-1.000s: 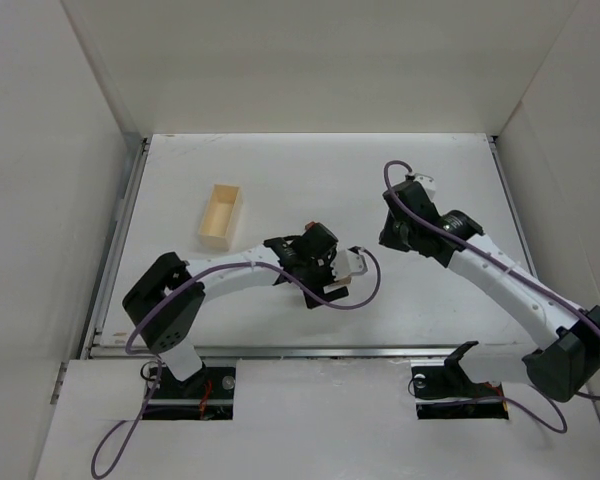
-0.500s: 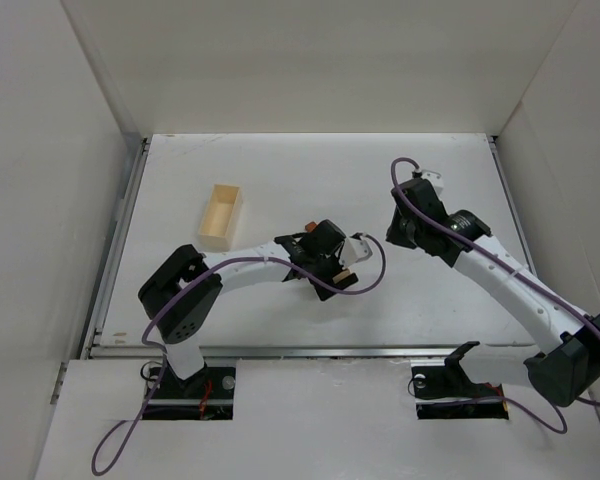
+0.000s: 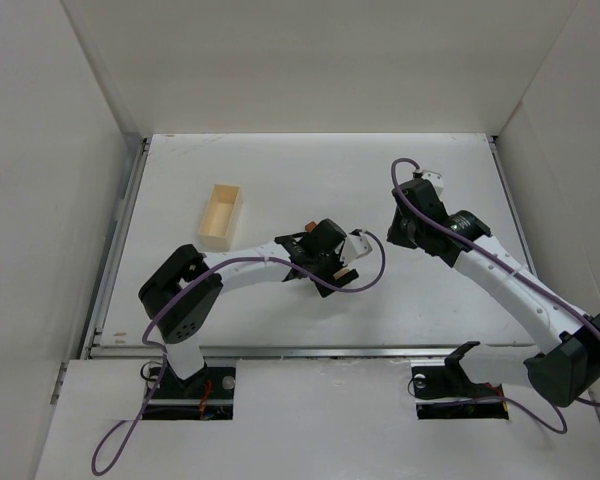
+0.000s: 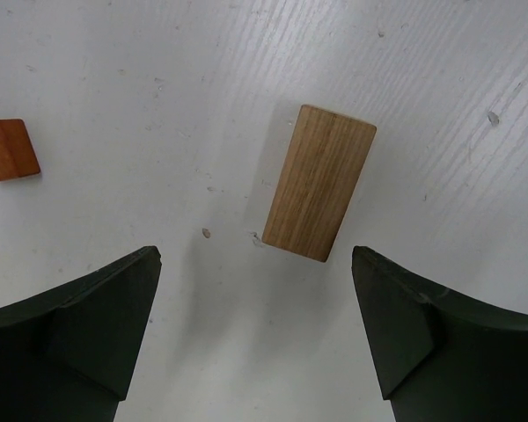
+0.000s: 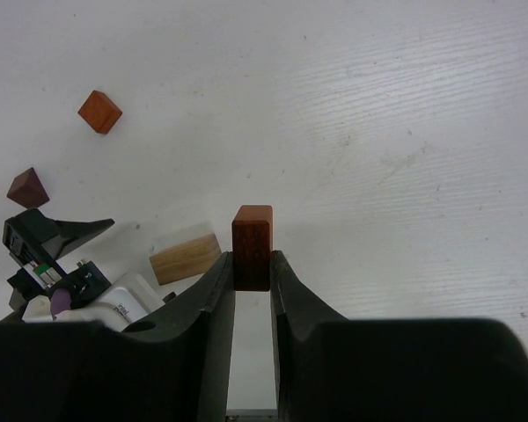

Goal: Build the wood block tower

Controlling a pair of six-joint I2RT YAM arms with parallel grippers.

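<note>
Grain runs lengthwise along the light tan oblong, which lies flat near the middle of the table, a plain rectangular bar with crisp corners. We see it framed between the dark fingers of the left gripper, which hangs above it spread wide and touches nothing. Farther off, a reddish-orange cube and a dark brown block with a pointed, wedge-like outline rest on the surface, each apart from the other and from the oblong; nothing is stacked. The right gripper pinches a smooth reddish-brown block upright between its narrow black fingers; that block does not touch the table.

The tabletop is white and matte, marked with fine streaks, small specks and faint scuffs. A pale wooden tray, oblong and open-topped, sits toward the left, well apart from the blocks. Both arms are white with black joints. Plain white walls close in the table at the back and on both sides.
</note>
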